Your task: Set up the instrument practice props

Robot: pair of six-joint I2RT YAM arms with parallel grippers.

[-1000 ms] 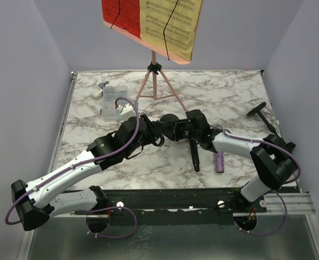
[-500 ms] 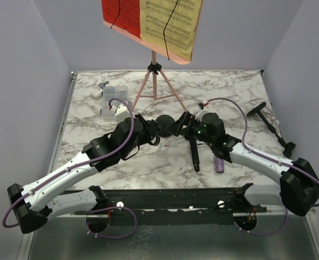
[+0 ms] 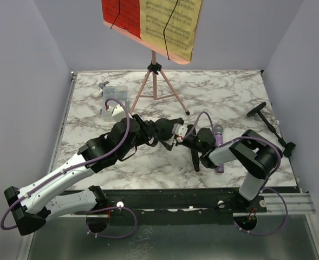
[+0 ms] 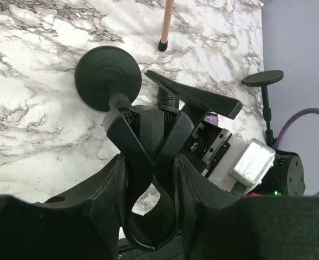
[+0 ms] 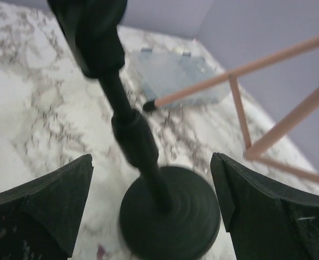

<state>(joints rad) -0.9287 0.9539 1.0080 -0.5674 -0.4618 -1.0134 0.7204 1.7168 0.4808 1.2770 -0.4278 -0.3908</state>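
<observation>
Two grippers meet mid-table in the top view: left gripper (image 3: 149, 130) and right gripper (image 3: 175, 135), near the black microphone (image 3: 196, 161) and purple glitter microphone (image 3: 219, 154), both lying flat.

Left wrist: its fingers (image 4: 113, 184) clench the clip of a mic holder (image 4: 108, 73), round base on the marble table (image 4: 29, 108).

Right wrist: its fingers (image 5: 51, 200) stand spread wide either side of the holder's stem, gripping nothing.

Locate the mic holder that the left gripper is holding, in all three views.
Top external: mic holder mid-table, centre of picture, partly hidden.
Left wrist: mic holder centre, round base upper left.
Right wrist: mic holder centre, base at the bottom.
Shared landmark: pink stand leg with black tip, beyond the base in both wrist views.
</observation>
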